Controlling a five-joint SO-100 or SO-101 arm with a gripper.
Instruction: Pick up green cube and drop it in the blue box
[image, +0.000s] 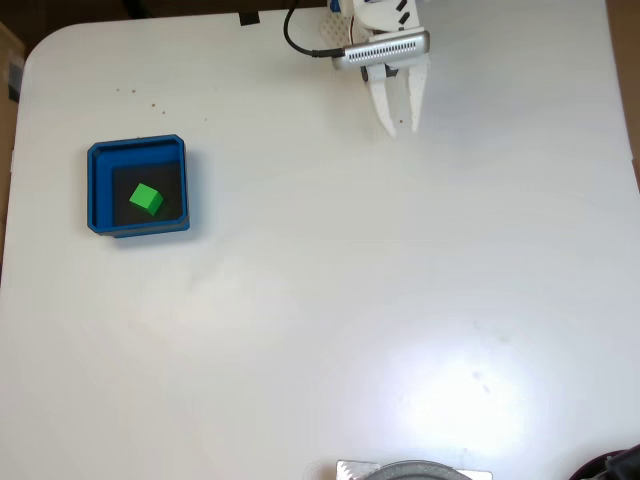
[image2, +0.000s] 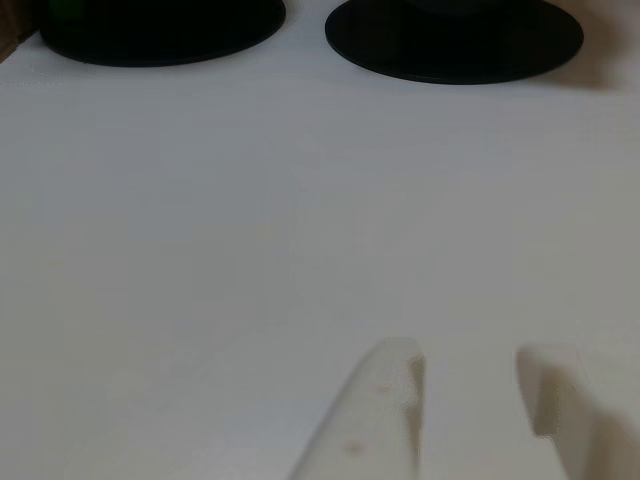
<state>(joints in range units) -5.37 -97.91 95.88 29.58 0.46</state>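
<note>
Already the cube (image: 146, 199) lay inside the box (image: 98, 190), resting on its dark floor a little below centre, tilted corner-on to the walls and apart from all four of them. The box sat near the left edge of the table (image: 330, 300) in the fixed view. The gripper (image: 399, 126) hung well apart from it, up at the table's top edge, its white fingers pointing down the picture with a narrow gap between the tips and nothing held. In the other view the fingers (image2: 385, 410) likewise stood parted over bare white table, with two black discs (image2: 455, 40) at the far edge.

By the look of it, the drop was done and the step in hand was only to settle the arm at rest. Doing that well would mean keeping the gripper high and clear of the box, so no finger or cable (image: 300, 42) could nudge the walls and jolt the cube out.
</note>
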